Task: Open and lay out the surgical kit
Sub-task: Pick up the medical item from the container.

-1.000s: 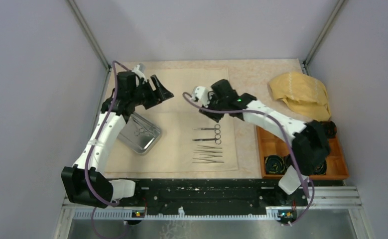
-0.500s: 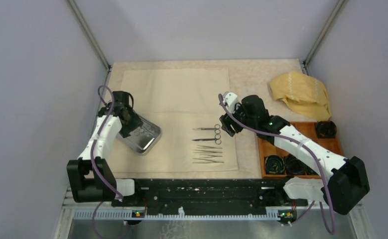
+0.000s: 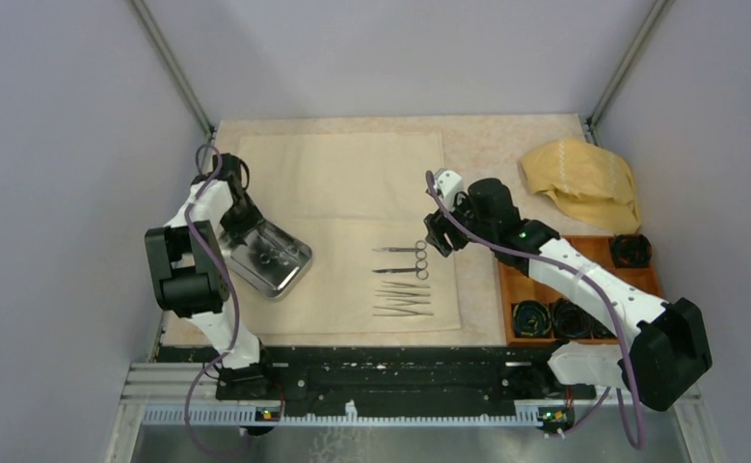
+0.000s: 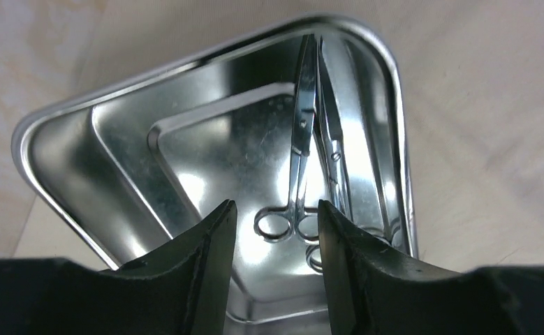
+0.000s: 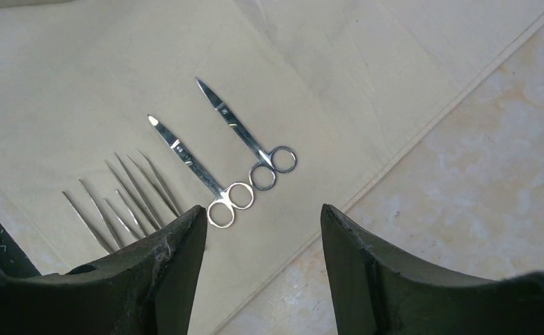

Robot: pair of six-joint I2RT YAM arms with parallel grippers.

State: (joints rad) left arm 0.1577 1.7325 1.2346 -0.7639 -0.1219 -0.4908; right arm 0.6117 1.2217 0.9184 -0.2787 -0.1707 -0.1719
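Note:
The cream cloth sheet (image 3: 352,183) lies spread flat. The steel tray (image 3: 277,292) rests tilted on its left edge. In the left wrist view, scissors (image 4: 300,153) lie inside the tray (image 4: 115,146); I cannot separate the steel beside them from reflections. My left gripper (image 3: 239,220) (image 4: 276,209) hangs open just over the tray, the scissors' rings showing between its fingers, nothing gripped. Two scissors (image 3: 405,251) (image 5: 192,171) and several tweezers (image 3: 402,301) (image 5: 129,188) lie in rows on the cloth. My right gripper (image 3: 439,236) (image 5: 262,213) is open over the cloth's right edge, empty.
A crumpled mustard-yellow cloth (image 3: 583,183) sits at the back right. An orange compartment box (image 3: 506,289) holding black coils stands at the right, under my right arm. Metal frame posts rise at both back corners.
The left arm came down from above the cloth to the tray and its jaws narrowed. The right arm drew back from mid-cloth to the cloth's right edge, its jaws a little wider.

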